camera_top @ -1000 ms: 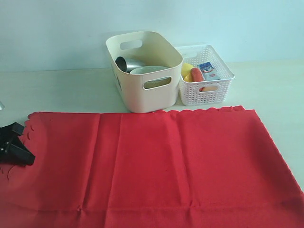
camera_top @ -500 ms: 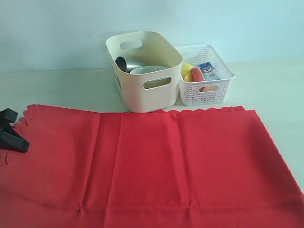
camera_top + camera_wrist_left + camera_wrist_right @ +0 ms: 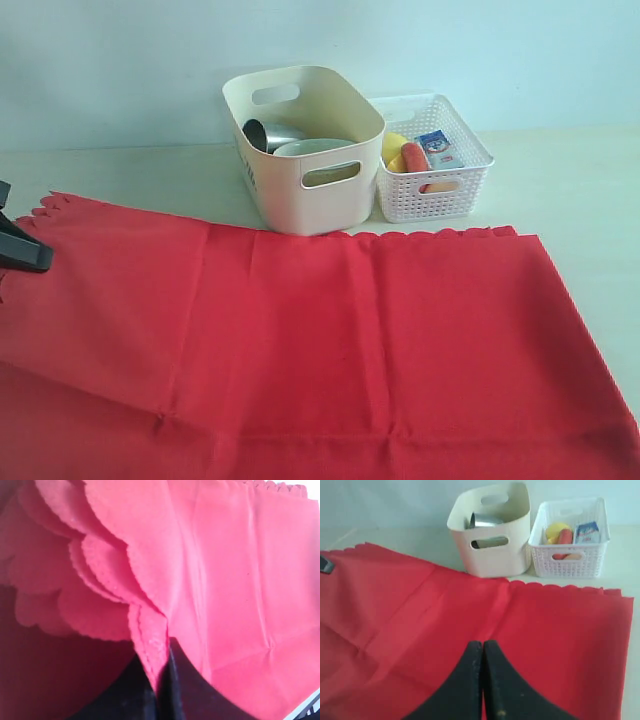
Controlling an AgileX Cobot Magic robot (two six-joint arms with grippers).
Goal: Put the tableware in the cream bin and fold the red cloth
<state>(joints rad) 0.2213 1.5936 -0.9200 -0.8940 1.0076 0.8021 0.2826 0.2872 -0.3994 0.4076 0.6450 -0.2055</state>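
The red cloth (image 3: 350,340) covers most of the near table. Its left scalloped edge is raised off the surface, pinched in my left gripper (image 3: 25,255) at the far left. In the left wrist view a bunched fold of the cloth (image 3: 150,630) sits between the shut black fingers of that gripper (image 3: 162,680). My right gripper (image 3: 483,645) hovers over the cloth's near middle, shut with nothing between its fingers. The cream bin (image 3: 300,190) stands behind the cloth and holds a steel cup (image 3: 262,135) and a pale bowl (image 3: 312,148). Other tableware is hidden.
A white lattice basket (image 3: 435,190) stands right of the cream bin, touching it. It holds a lemon (image 3: 393,145), an orange-red item (image 3: 415,157) and a milk carton (image 3: 437,147). Bare pale table (image 3: 120,180) lies behind the cloth's left part and along its right side.
My left gripper has risen and drawn back toward the far left edge, carrying the cloth's left edge with it. That corner now sits higher and farther back.
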